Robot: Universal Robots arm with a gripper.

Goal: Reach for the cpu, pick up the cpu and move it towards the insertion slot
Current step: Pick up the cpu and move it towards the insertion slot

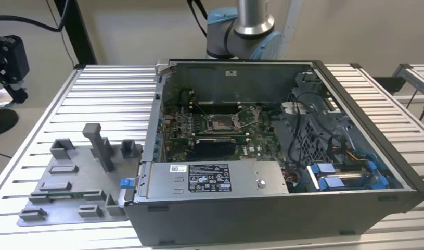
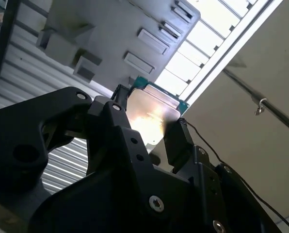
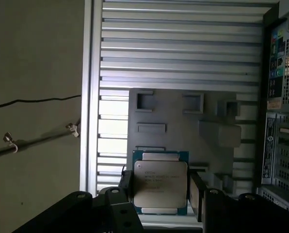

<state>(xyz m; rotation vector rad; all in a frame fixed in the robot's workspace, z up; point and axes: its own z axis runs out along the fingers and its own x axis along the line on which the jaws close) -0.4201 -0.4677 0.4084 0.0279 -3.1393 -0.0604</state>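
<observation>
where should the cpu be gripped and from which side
By two opposite thin edges, coming square onto its flat top: the cpu is a thin flat square, so only the edges offer purchase. In the first wrist view the tool has it that way.

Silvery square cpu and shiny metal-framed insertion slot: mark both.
The silvery square cpu [image 3: 160, 187], first wrist view, centre of its top.
The shiny metal-framed insertion slot [image 1: 221, 124], exterior view, its dark centre.

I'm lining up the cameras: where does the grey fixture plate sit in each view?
Exterior view: the grey fixture plate lies on the exterior view's left of the computer case.
First wrist view: the plate lies behind the cpu gripped by the end effector.
Second wrist view: the plate lies beyond the cpu.
Shared landmark: the ribbed metal table.
</observation>
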